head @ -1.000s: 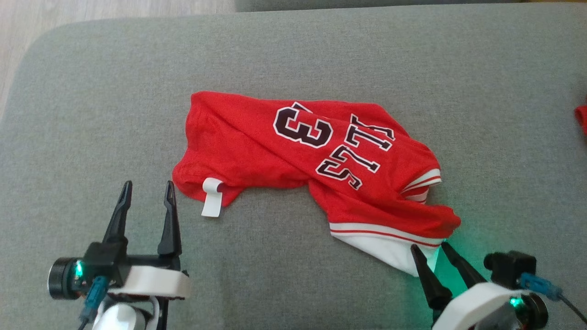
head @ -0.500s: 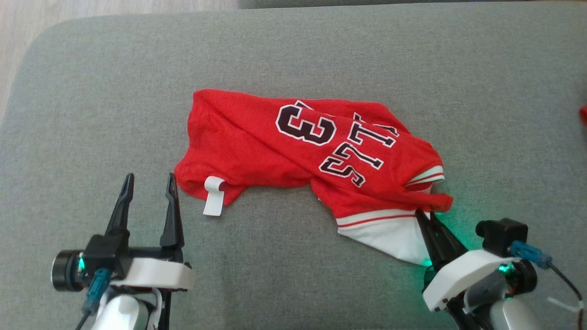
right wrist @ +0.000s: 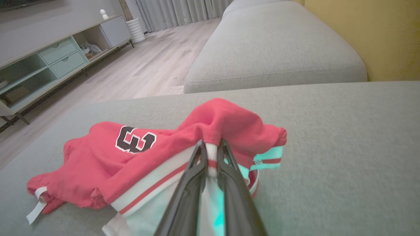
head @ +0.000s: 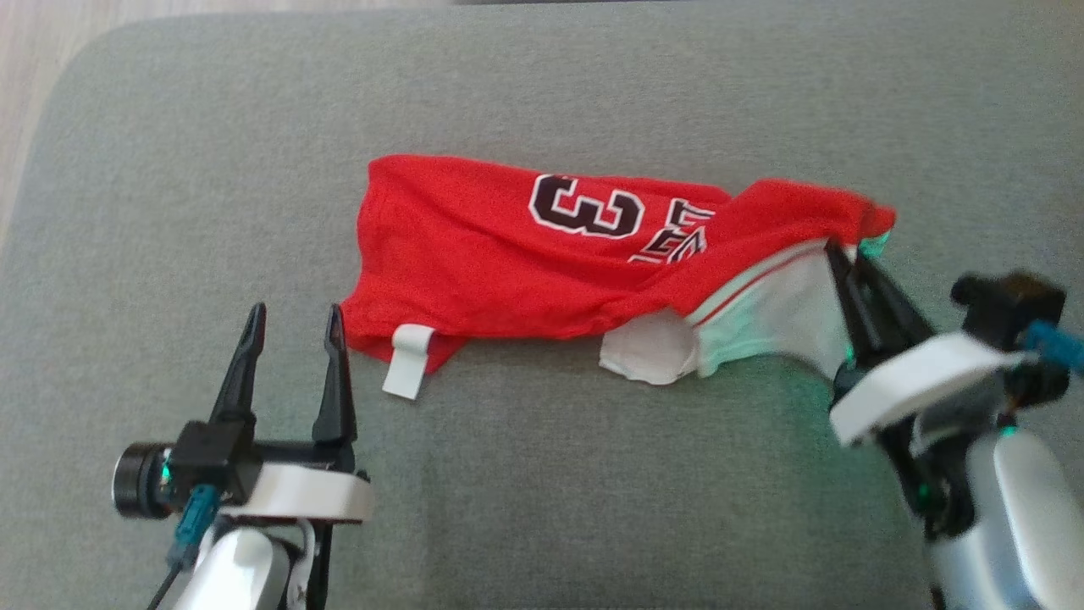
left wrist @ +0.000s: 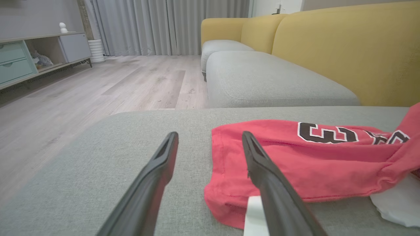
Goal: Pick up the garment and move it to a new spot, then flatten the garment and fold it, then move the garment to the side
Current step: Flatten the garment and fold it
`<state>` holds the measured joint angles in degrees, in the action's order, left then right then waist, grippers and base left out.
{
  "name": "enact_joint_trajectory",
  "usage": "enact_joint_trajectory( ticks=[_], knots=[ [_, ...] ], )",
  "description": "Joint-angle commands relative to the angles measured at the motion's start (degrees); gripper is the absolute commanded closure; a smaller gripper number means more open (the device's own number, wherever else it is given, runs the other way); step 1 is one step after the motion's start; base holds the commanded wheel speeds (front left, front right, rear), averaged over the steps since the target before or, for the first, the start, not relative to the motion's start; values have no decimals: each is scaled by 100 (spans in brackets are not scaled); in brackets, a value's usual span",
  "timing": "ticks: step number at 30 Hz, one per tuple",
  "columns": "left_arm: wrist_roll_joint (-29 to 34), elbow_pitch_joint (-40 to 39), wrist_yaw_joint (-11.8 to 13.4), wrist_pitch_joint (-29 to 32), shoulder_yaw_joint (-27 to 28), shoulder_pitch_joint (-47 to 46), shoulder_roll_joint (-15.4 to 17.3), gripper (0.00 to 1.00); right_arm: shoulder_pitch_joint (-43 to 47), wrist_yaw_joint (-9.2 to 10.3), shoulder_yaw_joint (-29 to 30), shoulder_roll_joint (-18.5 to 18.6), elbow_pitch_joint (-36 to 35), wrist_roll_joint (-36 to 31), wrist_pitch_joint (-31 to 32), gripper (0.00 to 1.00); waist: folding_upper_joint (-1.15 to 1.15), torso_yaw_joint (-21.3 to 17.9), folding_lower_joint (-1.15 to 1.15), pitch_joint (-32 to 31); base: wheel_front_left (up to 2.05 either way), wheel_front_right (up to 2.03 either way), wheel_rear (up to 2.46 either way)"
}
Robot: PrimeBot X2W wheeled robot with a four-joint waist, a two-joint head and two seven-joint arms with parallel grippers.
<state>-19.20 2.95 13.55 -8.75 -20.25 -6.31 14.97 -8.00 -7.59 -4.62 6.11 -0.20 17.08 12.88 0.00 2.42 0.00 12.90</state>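
Pinching the garment (head: 474, 254) hem, the right tool (head: 845, 252) hovers; left tool (head: 295, 312) gapes.

We are finding the shirt (head: 508, 254) to be red cloth, matt and finely textured, with a smooth white striped band (head: 762, 313) and a white fabric tab (head: 405, 373). We are noting the cushion (head: 593, 474) as grey woven cloth, coarse-grained and matt. The fingers (left wrist: 152, 183) of the left gripper (head: 295, 313) are reading as dark, smooth, dull plastic; its wrist shell (head: 313, 500) is looking white and slightly glossy. We are recording a pale wood-grain floor (left wrist: 98, 85) with a satin sheen and a yellow cloth backrest (left wrist: 344, 49).
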Motion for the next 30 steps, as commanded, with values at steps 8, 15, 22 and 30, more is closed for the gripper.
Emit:
enact_joint_trajectory(
  ticks=[8, 15, 22, 30],
  knots=[
    [-80, 85, -104, -221, 83, -513, -95, 0, -1230, 10, 276, 226, 1065, 50, -6, 100, 0, 393, 0, 320, 0, 0, 0],
    [-104, 286, -131, -325, 44, -584, -156, 0, -1744, 10, 295, 249, 2084, 243, -344, 0, 0, 464, 0, 334, 0, 0, 0],
    [-127, 368, -111, -341, 52, -531, -108, 0, -1563, 10, 244, 533, 1878, 263, -1232, 0, 0, 294, 0, 91, 0, 0, 0],
    [-136, 281, -33, -233, 113, -338, 89, 0, -708, 10, 341, 632, 528, -353, -1661, 0, 0, 52, 0, -216, 0, 0, 0]
  ],
)
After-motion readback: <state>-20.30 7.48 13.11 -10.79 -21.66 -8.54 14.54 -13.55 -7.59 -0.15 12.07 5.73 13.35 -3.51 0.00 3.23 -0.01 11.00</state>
